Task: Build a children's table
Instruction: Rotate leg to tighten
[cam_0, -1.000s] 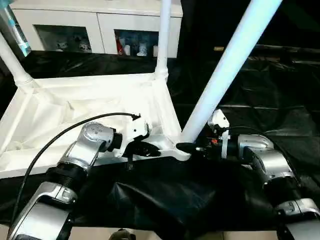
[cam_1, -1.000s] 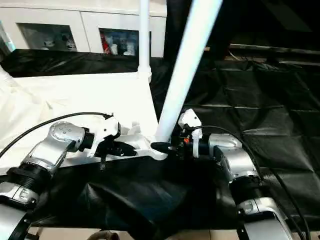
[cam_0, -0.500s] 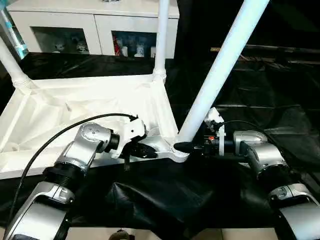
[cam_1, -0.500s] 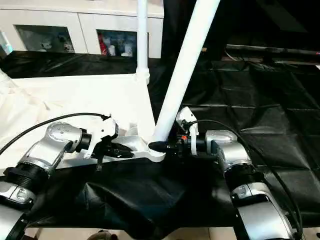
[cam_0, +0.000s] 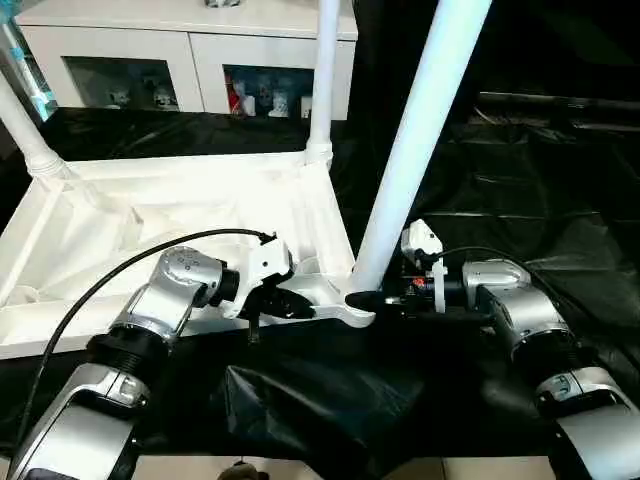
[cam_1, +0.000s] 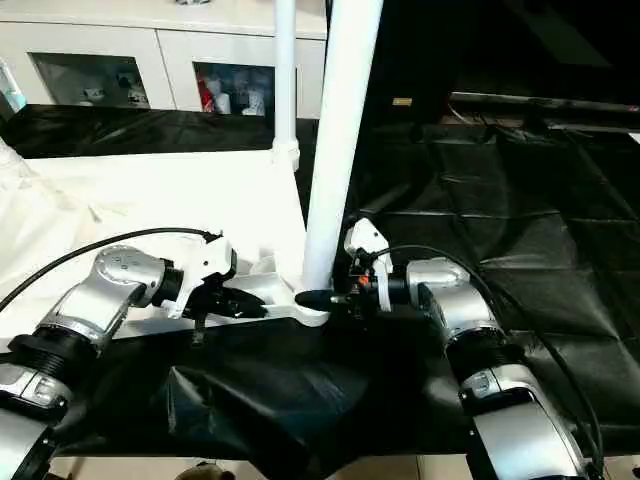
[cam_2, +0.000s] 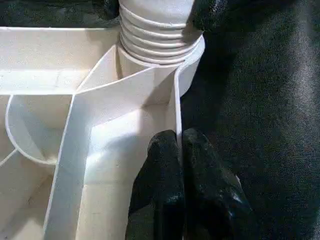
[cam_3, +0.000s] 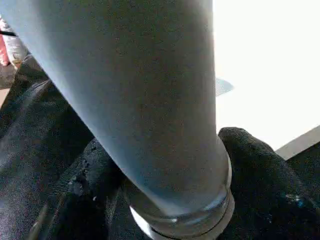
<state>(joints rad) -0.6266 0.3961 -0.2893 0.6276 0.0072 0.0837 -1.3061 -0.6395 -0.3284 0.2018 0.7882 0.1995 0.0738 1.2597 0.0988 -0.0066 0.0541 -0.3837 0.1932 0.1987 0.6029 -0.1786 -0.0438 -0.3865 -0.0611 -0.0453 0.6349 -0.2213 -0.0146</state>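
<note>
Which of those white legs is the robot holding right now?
The thick near leg at the tabletop's front right corner, with the right gripper around its base; the other two stand ungripped at the far corners.

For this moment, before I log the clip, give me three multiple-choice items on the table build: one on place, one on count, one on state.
1. Where does the right gripper hold the near leg?
A. at its base by the corner socket
B. at its top
C. halfway up

2. How many legs rise from the tabletop?
A. one
B. three
C. five

3. What is the left gripper doing?
A. hanging open
B. pinching the tabletop's rim wall
C. holding a loose leg

Key: 1 A, its fingers flank the leg's foot; 2 B, two at far corners, one near; 3 B, both fingers close on the thin wall.
</note>
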